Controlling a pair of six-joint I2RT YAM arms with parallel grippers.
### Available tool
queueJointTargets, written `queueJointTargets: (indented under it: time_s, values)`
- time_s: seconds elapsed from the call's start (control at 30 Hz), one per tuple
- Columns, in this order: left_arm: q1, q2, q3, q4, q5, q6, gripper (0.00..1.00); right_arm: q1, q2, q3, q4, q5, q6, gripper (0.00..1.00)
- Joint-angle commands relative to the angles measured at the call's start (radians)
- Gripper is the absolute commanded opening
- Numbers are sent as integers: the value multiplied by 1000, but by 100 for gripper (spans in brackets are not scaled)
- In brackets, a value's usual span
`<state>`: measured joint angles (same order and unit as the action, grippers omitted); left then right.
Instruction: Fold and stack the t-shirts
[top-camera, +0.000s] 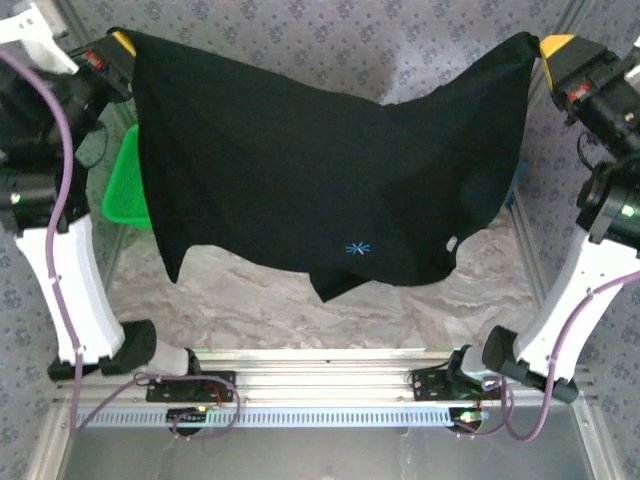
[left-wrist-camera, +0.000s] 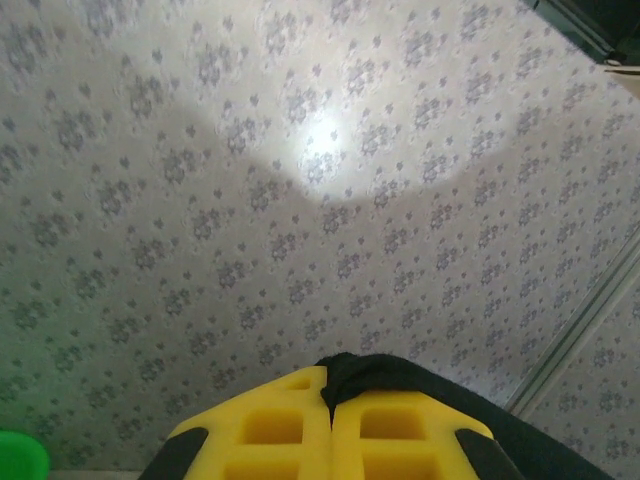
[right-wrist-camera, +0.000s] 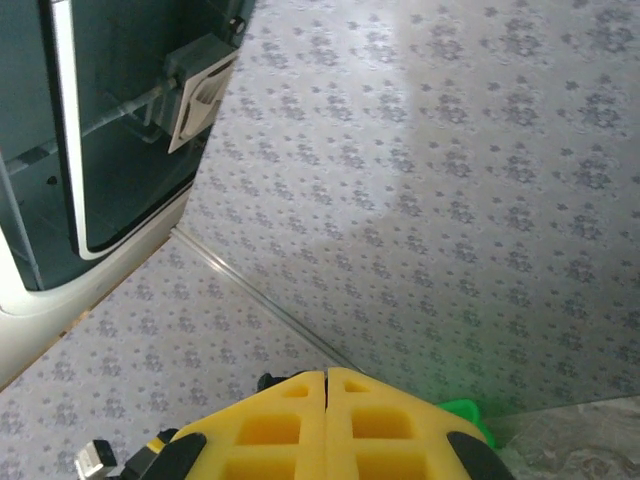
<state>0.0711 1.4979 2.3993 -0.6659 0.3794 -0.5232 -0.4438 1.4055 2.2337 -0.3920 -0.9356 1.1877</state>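
One black t-shirt (top-camera: 300, 170) spans left end effector (left-wrist-camera: 331, 388) and right end effector (top-camera: 553, 46)

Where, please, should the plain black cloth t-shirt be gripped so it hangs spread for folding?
At its two upper corners, each from the outer side: the left end effector and right end effector pinch them so, and the plain black cloth t-shirt hangs wide between.

Your black t-shirt (top-camera: 320, 190) hides most of the green basket (top-camera: 128, 190) from above. Its small blue mark (top-camera: 357, 248) is too tiny to read, and the left wrist view's corner crops the basket.
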Motion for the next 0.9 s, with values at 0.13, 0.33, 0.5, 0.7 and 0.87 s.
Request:
queueJointTargets:
  time_s: [0.13,0.33,0.5,0.7,0.87]
  values:
    - [-23,381,368,-6,86,-102,0,78,307,140,4,62,-72,0]
    - [-8,610,551,181,127,-297,0,123,701,598,88,65,93,0]
    - [22,639,551,343,115,-373,0,112,765,650,228,119,216,0]
    - [116,612,551,410,161,-416,0,73,678,583,239,108,181,0]
    - [167,570,551,337,243,-376,0,34,599,552,133,48,80,0]
